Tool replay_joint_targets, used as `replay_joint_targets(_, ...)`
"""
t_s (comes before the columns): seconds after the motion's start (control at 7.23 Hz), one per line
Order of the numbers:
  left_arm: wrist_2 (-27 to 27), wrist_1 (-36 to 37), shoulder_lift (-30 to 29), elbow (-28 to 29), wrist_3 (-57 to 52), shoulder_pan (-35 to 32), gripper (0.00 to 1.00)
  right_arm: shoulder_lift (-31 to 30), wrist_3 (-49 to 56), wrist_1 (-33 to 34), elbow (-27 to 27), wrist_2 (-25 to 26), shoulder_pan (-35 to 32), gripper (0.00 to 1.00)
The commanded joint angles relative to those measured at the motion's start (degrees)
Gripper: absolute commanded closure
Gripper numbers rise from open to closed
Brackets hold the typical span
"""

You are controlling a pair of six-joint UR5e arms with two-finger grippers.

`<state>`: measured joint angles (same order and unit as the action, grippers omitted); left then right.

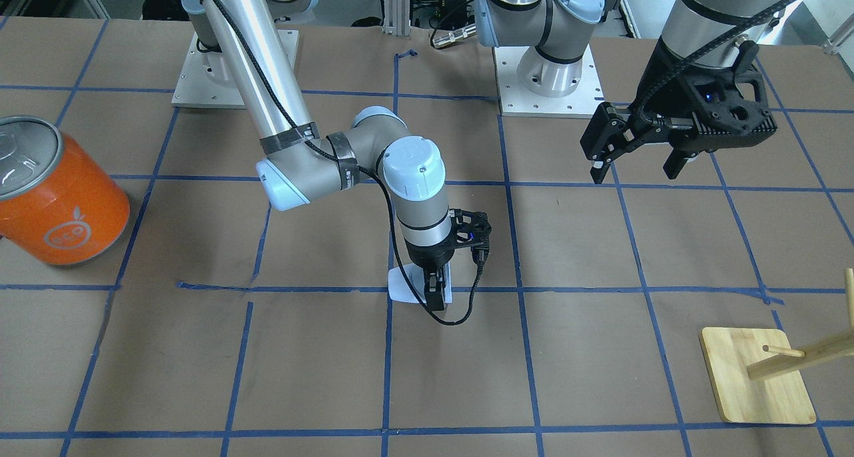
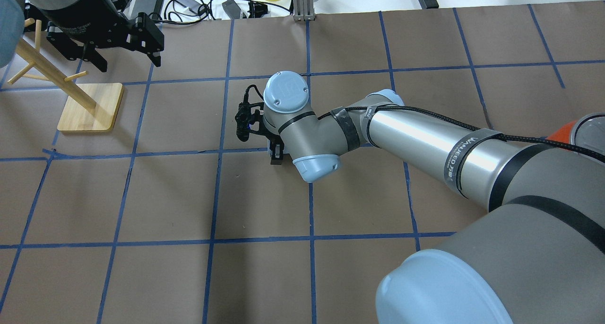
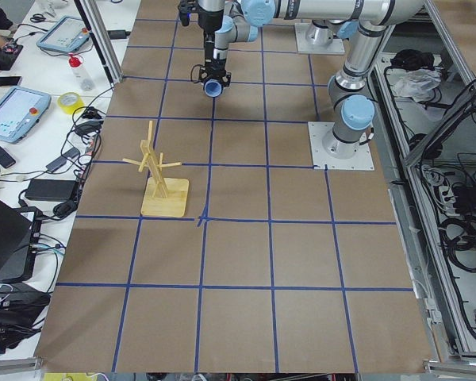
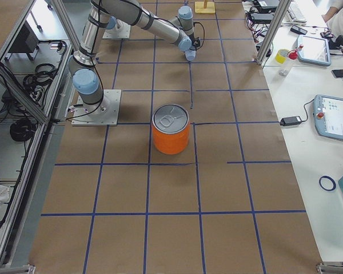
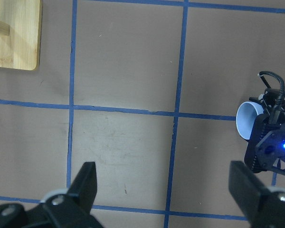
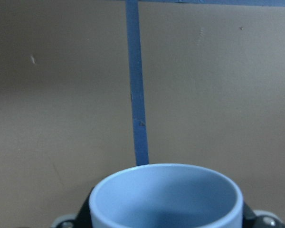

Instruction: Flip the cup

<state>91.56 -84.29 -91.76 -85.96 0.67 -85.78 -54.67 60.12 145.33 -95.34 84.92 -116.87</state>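
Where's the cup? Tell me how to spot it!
Find the long silver arm reaching to the middle of the brown table. At its tip, the right hand grips the cup. It is small, pale blue-white and plain, unlike the big orange can.

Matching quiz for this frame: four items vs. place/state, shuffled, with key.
Items
1. cup
2. orange can
3. wooden rack
4. left gripper

Place or state
a. open, holding nothing, above the table
b. upright on the table, at the robot's right end
c. held in the right gripper
d. standing on the table, at the robot's left end

Pairs: 1-c, 2-b, 3-d, 4-a
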Motion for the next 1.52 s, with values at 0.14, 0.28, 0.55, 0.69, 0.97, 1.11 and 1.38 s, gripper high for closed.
replay_joint_targets(0.14, -0.07, 0.0, 0.0, 0.0, 0.03, 0.0, 0.0, 0.01, -0.71, 0.39, -0.11, -0.19, -0.02, 0.51)
replay_joint_targets(0.28, 0.02, 0.0, 0.0, 0.0, 0.03, 0.0, 0.0, 0.18, -0.71, 0.31, -0.11, -0.19, -0.02, 0.38)
replay_joint_targets(0.55, -0.15, 0.0, 0.0, 0.0, 0.03, 0.0, 0.0, 0.45, -0.45, 0.4, -0.11, -0.11, -0.02, 0.22)
replay_joint_targets(0.69, -0.07, 0.0, 0.0, 0.0, 0.03, 0.0, 0.0, 0.45, -0.45, 0.4, -0.11, -0.11, -0.02, 0.2)
replay_joint_targets(0.97, -0.07, 0.0, 0.0, 0.0, 0.03, 0.0, 0.0, 0.36, -0.62, 0.4, -0.02, -0.11, 0.06, 0.2)
replay_joint_targets(1.11, -0.07, 0.0, -0.09, 0.0, -0.05, 0.0, 0.0, 0.18, -0.62, 0.4, -0.02, -0.19, 0.06, 0.2)
replay_joint_targets(1.38, -0.15, 0.0, 0.0, 0.0, 0.03, 0.0, 0.0, 0.09, -0.62, 0.4, -0.02, -0.11, 0.06, 0.2)
